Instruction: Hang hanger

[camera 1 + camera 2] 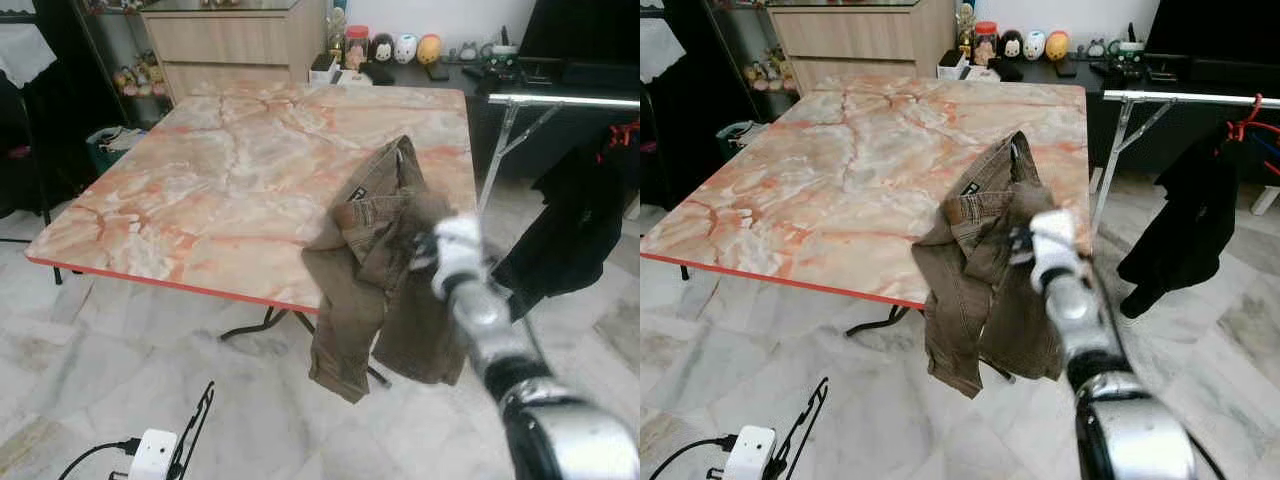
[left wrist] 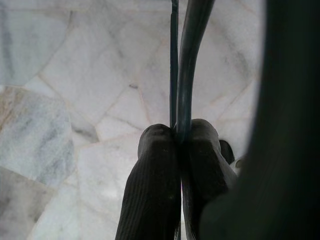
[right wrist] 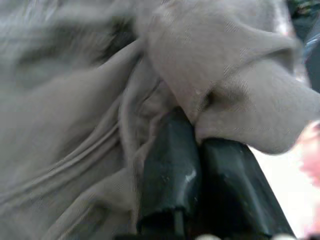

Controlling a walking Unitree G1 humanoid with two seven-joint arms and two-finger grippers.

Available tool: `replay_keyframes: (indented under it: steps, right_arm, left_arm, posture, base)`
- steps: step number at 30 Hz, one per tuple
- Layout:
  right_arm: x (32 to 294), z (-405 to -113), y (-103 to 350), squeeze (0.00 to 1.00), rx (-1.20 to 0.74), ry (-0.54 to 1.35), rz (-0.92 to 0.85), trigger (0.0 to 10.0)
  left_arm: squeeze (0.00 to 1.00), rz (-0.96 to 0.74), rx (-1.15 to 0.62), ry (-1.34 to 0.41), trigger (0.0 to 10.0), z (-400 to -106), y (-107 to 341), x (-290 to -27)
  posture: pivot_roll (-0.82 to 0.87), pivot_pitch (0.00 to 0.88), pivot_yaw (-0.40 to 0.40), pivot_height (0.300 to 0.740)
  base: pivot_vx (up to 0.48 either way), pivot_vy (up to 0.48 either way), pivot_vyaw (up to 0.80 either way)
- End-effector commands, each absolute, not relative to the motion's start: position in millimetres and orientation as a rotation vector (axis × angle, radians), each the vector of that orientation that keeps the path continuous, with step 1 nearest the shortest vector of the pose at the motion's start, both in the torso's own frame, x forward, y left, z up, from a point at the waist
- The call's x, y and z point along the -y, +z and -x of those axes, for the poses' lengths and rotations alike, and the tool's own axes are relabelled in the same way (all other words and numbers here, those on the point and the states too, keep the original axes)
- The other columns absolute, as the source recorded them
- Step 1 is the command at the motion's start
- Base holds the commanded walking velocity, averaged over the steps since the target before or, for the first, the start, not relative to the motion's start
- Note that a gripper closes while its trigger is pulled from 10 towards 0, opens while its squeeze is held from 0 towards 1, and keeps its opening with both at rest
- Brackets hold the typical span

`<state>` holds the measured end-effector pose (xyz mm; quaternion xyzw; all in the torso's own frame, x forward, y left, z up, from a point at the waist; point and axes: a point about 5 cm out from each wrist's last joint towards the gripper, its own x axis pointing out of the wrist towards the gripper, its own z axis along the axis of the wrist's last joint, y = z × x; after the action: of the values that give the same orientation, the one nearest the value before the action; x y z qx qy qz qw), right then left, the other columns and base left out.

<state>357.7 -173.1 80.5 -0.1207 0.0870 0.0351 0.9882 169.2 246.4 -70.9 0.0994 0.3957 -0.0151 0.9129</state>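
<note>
A brown pair of trousers droops off the near right corner of the marble-patterned table. My right gripper is shut on a fold of this cloth; the right wrist view has both black fingers pinched on the brown fabric. Low on the left, over the floor, my left gripper is shut on a thin black hanger, which appears in the head views as a thin dark outline beside the white wrist. A silver clothes rail stands to the right of the table.
A black garment and a red hanger hang on the rail. Behind the table are a wooden cabinet and a dark shelf with small figures. Marble tile floor lies in front.
</note>
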Motion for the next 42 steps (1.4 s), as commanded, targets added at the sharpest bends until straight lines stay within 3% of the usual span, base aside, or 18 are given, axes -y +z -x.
replay_keyframes:
  steps: [1, 12, 13, 14, 15, 42]
  right_arm:
    - [172.8, -356.8, 77.9, 0.0, -0.192, 0.078, 0.24, 10.0]
    - [179.6, -355.3, 75.2, 0.0, -0.215, 0.049, 0.218, 10.0]
    - [180.7, -356.6, 77.6, 0.33, -0.208, 0.045, 0.212, 10.0]
    - [181.3, -357.6, 79.4, 0.96, -0.202, 0.042, 0.202, 10.0]
    - [181.4, -358.7, 81.6, 1.0, -0.191, 0.041, 0.198, 10.0]
    - [170.0, -373.2, 121.4, 1.0, 0.03, 0.033, 0.105, 10.0]
  left_arm:
    - [0.0, -0.222, -0.828, -0.032, 10.0, -163.9, -72.1, -250.0]
    - [0.0, -0.228, -0.845, -0.028, 10.0, -162.1, -72.2, -254.0]
    - [0.0, -0.229, -0.846, -0.028, 10.0, -162.0, -72.2, -254.1]
    - [0.0, -0.229, -0.847, -0.027, 10.0, -162.0, -72.3, -254.0]
    - [0.0, -0.229, -0.848, -0.027, 10.0, -161.9, -72.4, -253.8]
    - [0.0, -0.224, -0.825, -0.034, 10.0, -166.5, -70.8, -250.6]
  posture:
    - [0.15, 0.022, 0.062, 0.74]
    - [0.15, 0.001, 0.059, 0.74]
    - [0.15, 0.001, 0.059, 0.74]
    - [0.15, 0.0, 0.058, 0.74]
    - [0.15, 0.0, 0.057, 0.74]
    - [0.13, 0.035, 0.07, 0.74]
  base:
    - [0.0, 0.0, 0.0]
    - [0.0, 0.0, 0.0]
    - [0.0, 0.0, 0.0]
    - [0.0, 0.0, 0.0]
    - [0.0, 0.0, 0.0]
    - [0.0, 0.0, 0.0]
